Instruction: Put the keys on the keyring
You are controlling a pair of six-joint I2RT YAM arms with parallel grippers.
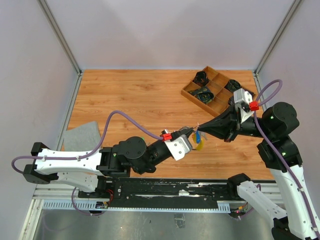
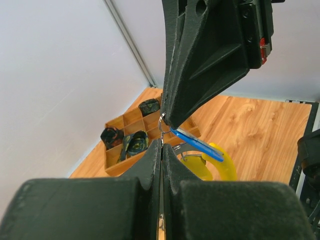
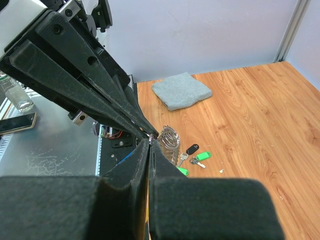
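Note:
My two grippers meet tip to tip above the table. The left gripper point(image 1: 190, 131) point(image 2: 162, 146) and the right gripper point(image 1: 199, 129) point(image 3: 150, 142) are both shut on a small silver wire loop point(image 2: 162, 125). A blue key tag point(image 2: 197, 145) hangs from that loop. Just below it is the keyring's yellow curved piece point(image 2: 222, 167) point(image 1: 200, 145). The keyring's silvery coil point(image 3: 169, 137) shows right behind my right fingertips. More keys lie on the wood beneath: a black-tagged one point(image 3: 192, 149), a green-tagged one point(image 3: 202, 156) and a bare silver one point(image 3: 182, 159).
A wooden divided tray point(image 1: 192, 97) point(image 2: 117, 167) holding dark bundled items stands at the back right. A grey cloth point(image 1: 82, 135) point(image 3: 181, 90) lies at the left edge of the table. White walls close in the sides and back.

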